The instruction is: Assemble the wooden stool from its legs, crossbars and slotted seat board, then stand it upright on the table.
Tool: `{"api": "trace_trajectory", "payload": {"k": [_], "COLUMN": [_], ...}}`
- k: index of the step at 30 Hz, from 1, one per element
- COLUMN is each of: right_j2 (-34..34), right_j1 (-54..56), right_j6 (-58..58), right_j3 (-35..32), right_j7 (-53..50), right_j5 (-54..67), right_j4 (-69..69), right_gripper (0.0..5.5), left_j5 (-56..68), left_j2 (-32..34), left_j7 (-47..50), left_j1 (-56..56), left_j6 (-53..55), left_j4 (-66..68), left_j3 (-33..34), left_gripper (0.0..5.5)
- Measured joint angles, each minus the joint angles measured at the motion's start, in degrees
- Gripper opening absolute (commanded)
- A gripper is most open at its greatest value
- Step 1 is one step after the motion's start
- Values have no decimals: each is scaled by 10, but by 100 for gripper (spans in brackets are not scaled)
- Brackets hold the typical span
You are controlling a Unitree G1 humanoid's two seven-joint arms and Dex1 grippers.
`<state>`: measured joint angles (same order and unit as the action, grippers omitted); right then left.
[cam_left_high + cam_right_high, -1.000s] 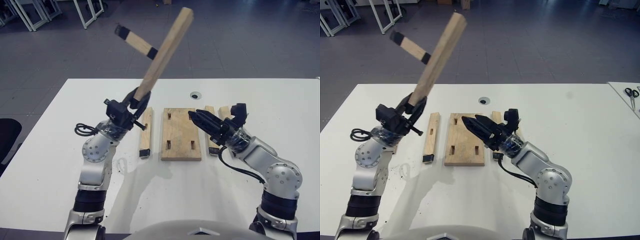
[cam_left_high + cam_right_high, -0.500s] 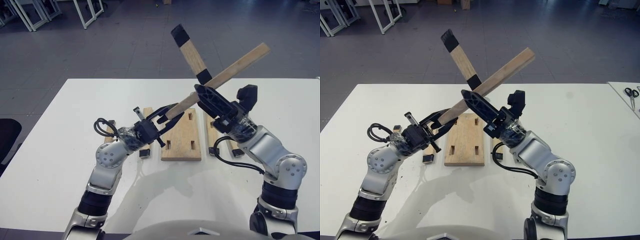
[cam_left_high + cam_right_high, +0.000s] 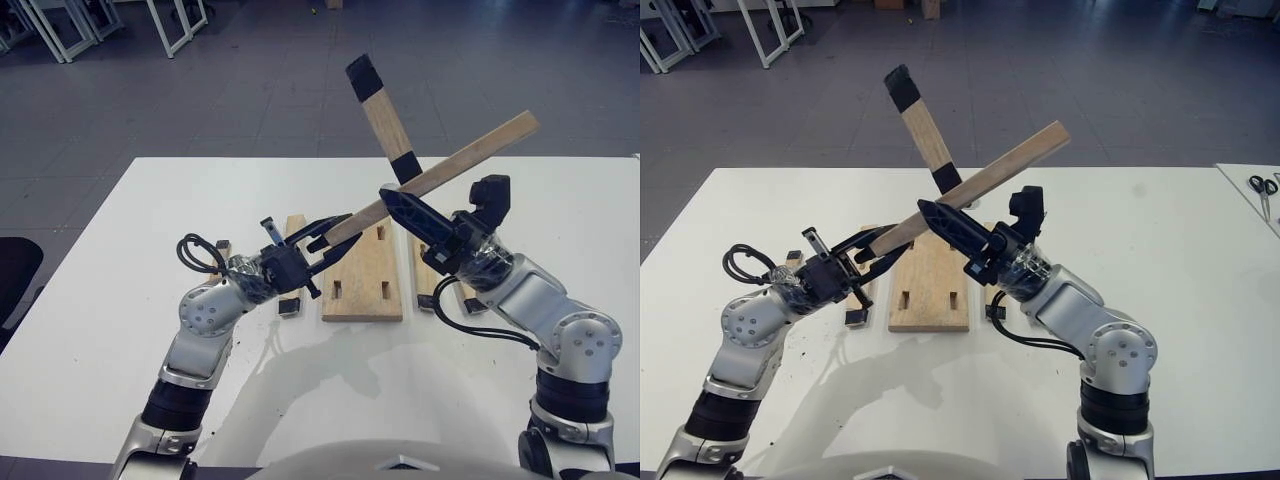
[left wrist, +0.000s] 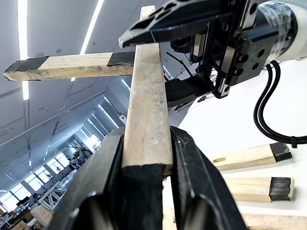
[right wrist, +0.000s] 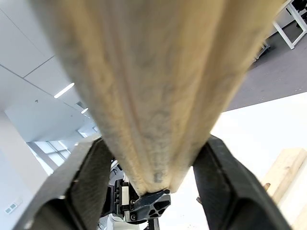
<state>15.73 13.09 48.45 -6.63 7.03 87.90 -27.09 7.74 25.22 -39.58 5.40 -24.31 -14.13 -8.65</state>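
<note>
A long wooden leg (image 3: 470, 155) slants up to the right above the table. A shorter crossbar (image 3: 385, 118) with black-taped ends crosses it and sticks up from it. My left gripper (image 3: 335, 232) is shut on the leg's lower end, and the left wrist view shows its fingers (image 4: 192, 165) pressed on both sides of the wood. My right gripper (image 3: 400, 205) is shut on the same leg just below the crossbar joint, the wood (image 5: 158, 86) lying between its fingers. The slotted seat board (image 3: 362, 270) lies flat on the table beneath them.
One loose leg (image 3: 292, 270) lies left of the seat board, and two more (image 3: 428, 280) lie right of it, partly hidden by my right arm. A small wooden piece (image 3: 216, 252) sits behind my left forearm. Scissors (image 3: 1262, 185) rest on the neighbouring table at the right.
My left arm swung the leg and crossbar down and to the right. My right gripper rose a little and took hold of the leg near the crossbar.
</note>
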Motion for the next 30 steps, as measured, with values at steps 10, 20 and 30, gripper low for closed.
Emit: {"api": "trace_trajectory", "payload": {"k": [10,20,30], "right_j2": [7,11,48], "right_j1": [-4,-4,-11], "right_j6": [-8,-37,-71], "right_j3": [6,-2,10], "right_j7": [9,-3,36], "right_j5": [0,-20,-212], "right_j4": [1,16,54], "right_gripper": [202,202,202], "left_j5": [12,-45,-234], "left_j2": [8,60,36], "left_j7": [-12,-16,73], "left_j1": [3,-61,-55], "left_j6": [-7,-73,128], "left_j4": [4,103,82], "left_j3": [1,21,-1], "left_gripper": [152,275,275]}}
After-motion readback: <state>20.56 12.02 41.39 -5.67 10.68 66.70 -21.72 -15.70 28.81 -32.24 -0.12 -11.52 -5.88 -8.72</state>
